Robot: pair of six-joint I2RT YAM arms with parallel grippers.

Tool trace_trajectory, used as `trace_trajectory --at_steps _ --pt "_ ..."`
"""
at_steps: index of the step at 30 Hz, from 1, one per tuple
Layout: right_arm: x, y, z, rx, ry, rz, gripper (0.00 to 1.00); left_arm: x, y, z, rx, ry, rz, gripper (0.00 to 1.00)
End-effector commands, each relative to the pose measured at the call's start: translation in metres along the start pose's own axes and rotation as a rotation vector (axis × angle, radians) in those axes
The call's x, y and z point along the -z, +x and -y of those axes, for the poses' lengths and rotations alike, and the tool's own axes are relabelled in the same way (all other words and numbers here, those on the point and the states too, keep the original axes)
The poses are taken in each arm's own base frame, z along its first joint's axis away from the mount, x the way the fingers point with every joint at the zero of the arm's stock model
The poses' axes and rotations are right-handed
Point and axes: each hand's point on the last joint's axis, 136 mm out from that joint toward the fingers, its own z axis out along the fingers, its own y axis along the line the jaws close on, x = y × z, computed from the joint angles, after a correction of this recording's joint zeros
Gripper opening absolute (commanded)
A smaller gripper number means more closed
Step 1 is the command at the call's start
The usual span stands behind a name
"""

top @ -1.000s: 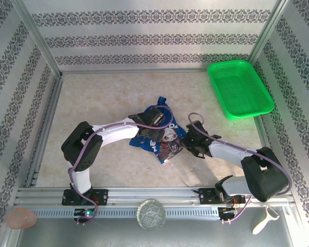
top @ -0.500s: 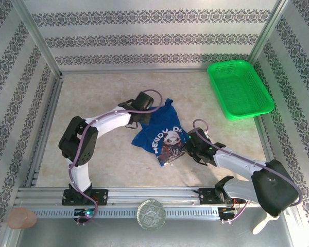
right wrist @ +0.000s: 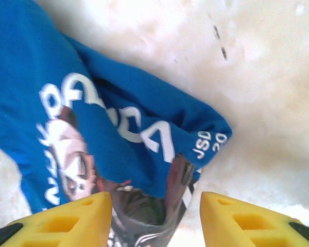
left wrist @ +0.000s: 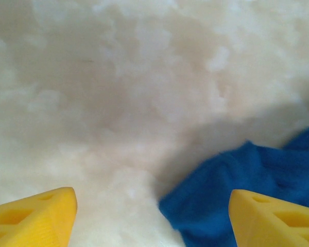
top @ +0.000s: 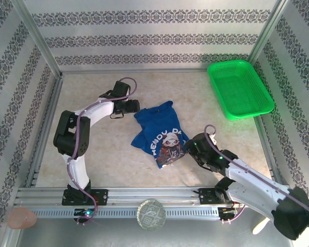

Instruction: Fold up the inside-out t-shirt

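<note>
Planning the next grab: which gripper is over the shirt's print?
The right gripper hangs over the print on the t-shirt; the left gripper faces a plain blue edge.

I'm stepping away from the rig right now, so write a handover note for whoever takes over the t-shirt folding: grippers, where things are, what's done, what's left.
Left gripper: open, empty, low over the table, beside the far left edge of the t-shirt.
Right gripper: open over the t-shirt's near right corner; cloth lies between its fingers and looks unpinched.
T-shirt: bunched mid-table, print showing.
Done: no tidy fold visible.
Left: spread it flat, then fold.
</note>
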Motion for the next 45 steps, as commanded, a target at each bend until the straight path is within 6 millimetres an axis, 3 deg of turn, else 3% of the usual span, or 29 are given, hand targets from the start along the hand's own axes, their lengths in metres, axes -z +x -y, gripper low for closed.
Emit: trace_trajectory --at_steps 1,4,6,9,12,16,19,24,28,32,34,38,45 --pt "0.008 -0.022 0.000 0.058 0.018 0.032 0.41 0.038 0.009 0.055 0.060 0.185 0.031 0.80" --pt "-0.005 -0.032 -0.027 0.104 -0.071 -0.018 0.34 0.038 0.037 0.089 0.066 0.265 0.003 0.81" --pt "-0.018 -0.030 -0.045 0.147 -0.116 -0.075 0.31 0.028 0.056 0.104 0.073 0.299 -0.031 0.81" --pt "-0.039 -0.019 -0.062 0.197 -0.146 -0.170 0.28 0.001 0.076 0.106 0.094 0.285 -0.085 0.82" --pt "-0.055 -0.007 -0.058 0.211 -0.123 -0.203 0.25 -0.022 0.086 0.102 0.096 0.261 -0.127 0.82" --pt "-0.061 0.007 -0.026 0.170 -0.049 -0.189 0.23 -0.041 0.078 0.102 0.046 0.224 -0.143 0.82" --pt "-0.055 0.012 -0.012 0.164 -0.023 -0.166 0.23 -0.043 0.059 0.109 0.021 0.240 -0.131 0.82" --pt "-0.023 -0.007 -0.042 0.321 -0.020 -0.096 0.24 -0.004 0.023 0.122 0.028 0.310 -0.072 0.83" --pt "-0.021 -0.003 -0.092 0.524 -0.036 -0.146 0.32 0.029 0.004 0.089 0.170 0.320 -0.009 0.84" --pt "-0.038 0.026 -0.138 0.751 -0.021 -0.244 0.52 0.054 0.002 0.032 0.383 0.317 0.057 0.85" --pt "-0.050 0.043 -0.152 0.856 0.004 -0.287 0.59 0.064 0.010 0.004 0.460 0.296 0.083 0.86" --pt "-0.073 0.071 -0.164 1.034 0.080 -0.350 0.63 0.080 0.032 -0.031 0.540 0.253 0.093 0.87" --pt "-0.102 0.098 -0.155 1.172 0.195 -0.403 0.61 0.083 0.079 -0.050 0.508 0.175 -0.005 0.86"
